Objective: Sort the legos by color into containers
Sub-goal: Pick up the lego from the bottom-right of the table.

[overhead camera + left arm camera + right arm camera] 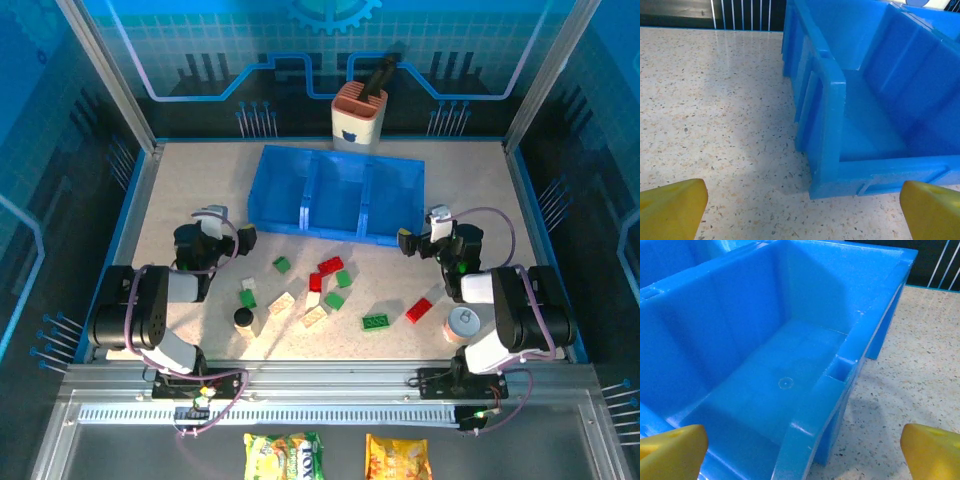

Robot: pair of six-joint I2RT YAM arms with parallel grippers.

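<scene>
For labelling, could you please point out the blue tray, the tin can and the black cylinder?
blue tray (262, 195), top view, left wall.
tin can (463, 321), top view, lid centre.
black cylinder (243, 318), top view, top face.

Containers (832, 125) run off the left wrist view (top, right).

There are three red legos (330, 266), five green legos (376, 322) and about four white legos (281, 303) on the desk (180, 190). That makes about twelve. One white one is tiny and hard to see. There is one blue tray (330, 234), and it has three boxes side by side. There is one black cylinder (243, 318), one tin can (462, 322) and one orange-and-white cup holder (359, 115). Near the front lie two or three snack bags (397, 455); I cannot tell which.
</scene>
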